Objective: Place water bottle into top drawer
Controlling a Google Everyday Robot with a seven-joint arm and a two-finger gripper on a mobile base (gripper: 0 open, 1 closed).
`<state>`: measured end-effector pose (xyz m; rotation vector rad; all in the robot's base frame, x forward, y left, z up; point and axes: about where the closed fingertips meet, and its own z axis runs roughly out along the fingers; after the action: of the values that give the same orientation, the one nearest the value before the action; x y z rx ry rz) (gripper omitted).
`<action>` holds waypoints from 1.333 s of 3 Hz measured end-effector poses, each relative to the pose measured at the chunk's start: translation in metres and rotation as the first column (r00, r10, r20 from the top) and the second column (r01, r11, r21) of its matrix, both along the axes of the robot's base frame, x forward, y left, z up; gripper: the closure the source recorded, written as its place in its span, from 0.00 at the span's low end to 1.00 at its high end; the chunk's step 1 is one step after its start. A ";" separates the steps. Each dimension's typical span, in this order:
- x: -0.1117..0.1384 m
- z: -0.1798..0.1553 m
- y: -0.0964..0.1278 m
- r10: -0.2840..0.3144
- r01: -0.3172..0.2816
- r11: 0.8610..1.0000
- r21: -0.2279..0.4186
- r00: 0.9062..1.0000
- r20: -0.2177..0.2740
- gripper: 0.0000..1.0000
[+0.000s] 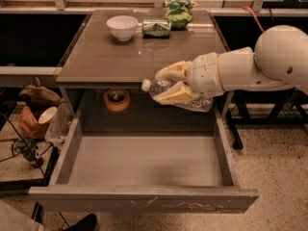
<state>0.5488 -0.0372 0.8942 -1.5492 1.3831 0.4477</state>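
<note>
My gripper (174, 83) is shut on the water bottle (163, 87), a clear crinkled plastic bottle with a white cap pointing left. It holds the bottle on its side in the air, at the front edge of the brown table top (120, 57) and over the back part of the top drawer (144, 198). The wide grey drawer is pulled out, and its floor shows nothing on it. My white arm (260, 66) comes in from the right.
On the table stand a white bowl (121, 27), a green-labelled can (156, 28) on its side and a green bag (179, 9). A roll of tape (116, 100) lies under the table top behind the drawer. Clutter (36, 112) sits on the floor at the left.
</note>
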 end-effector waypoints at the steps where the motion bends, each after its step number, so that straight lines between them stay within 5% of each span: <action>1: 0.003 0.014 -0.001 -0.008 0.008 1.000 0.000 1.000 0.027 1.00; 2: 0.000 -0.014 0.010 0.014 -0.014 1.000 0.002 1.000 -0.004 1.00; 4: -0.009 -0.132 0.046 0.089 -0.089 0.996 0.008 0.992 -0.092 1.00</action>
<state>0.5398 0.0084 0.7625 -1.6090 1.3860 0.5830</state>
